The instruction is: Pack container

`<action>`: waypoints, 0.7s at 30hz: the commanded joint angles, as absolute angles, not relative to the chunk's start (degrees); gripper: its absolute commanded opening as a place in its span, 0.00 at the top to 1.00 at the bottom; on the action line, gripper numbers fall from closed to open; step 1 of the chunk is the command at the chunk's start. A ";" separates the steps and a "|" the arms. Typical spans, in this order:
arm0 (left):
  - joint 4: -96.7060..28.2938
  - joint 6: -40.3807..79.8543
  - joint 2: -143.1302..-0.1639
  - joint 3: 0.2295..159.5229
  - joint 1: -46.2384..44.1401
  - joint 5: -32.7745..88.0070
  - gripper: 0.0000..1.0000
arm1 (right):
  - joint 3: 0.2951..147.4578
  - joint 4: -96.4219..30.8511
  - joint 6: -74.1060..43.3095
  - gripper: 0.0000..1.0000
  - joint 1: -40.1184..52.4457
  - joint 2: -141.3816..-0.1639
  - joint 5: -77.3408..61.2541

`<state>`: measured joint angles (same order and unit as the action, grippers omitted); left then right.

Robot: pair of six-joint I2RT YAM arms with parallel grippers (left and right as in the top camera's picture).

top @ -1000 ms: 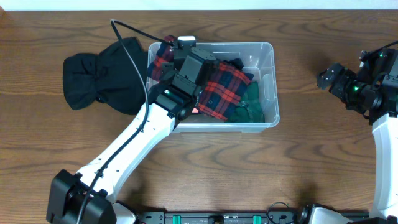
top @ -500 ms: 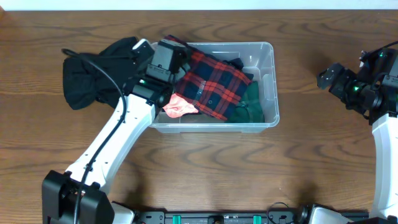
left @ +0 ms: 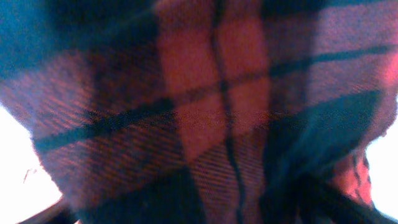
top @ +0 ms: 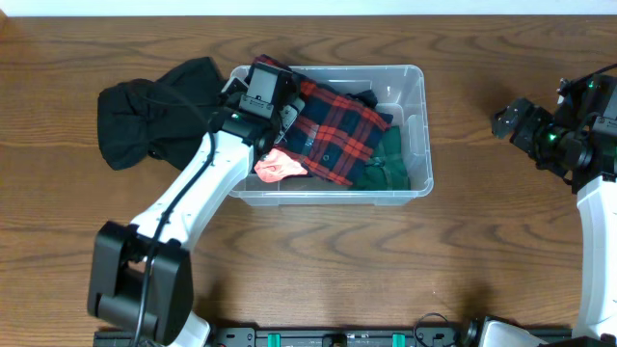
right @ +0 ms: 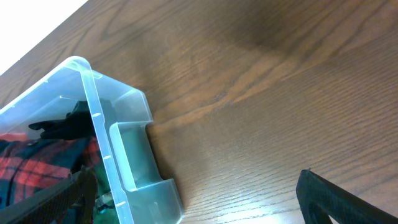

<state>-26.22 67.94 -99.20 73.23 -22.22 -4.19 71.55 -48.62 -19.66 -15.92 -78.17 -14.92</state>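
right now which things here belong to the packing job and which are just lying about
Job: container, with plaid shirt, green garment and pink cloth inside; black garment beside it, likely next.
Lying about: only the right gripper, open, parked apart.

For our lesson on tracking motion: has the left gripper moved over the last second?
Yes. The left gripper has moved down, staying over the left end of the container, above the plaid cloth.

No legible text, labels, brands, numbers or signs in any view
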 commanded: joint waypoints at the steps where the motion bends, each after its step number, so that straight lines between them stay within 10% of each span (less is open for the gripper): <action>1: -25.96 67.20 -101.41 72.53 -21.91 -3.40 0.39 | 71.68 -48.71 -18.57 0.01 -16.47 -78.35 -14.79; 3: -26.06 63.72 -101.62 72.53 -22.00 -3.36 0.69 | 71.68 -48.69 -18.57 0.01 -16.49 -78.35 -14.79; 6: -26.06 60.34 -100.22 72.66 -22.83 -3.44 0.87 | 71.68 -48.69 -18.57 0.01 -16.49 -78.35 -14.79; 21: -24.86 86.46 -87.55 72.66 -36.60 -11.53 0.94 | 71.68 -48.71 -18.57 0.01 -16.49 -78.35 -14.79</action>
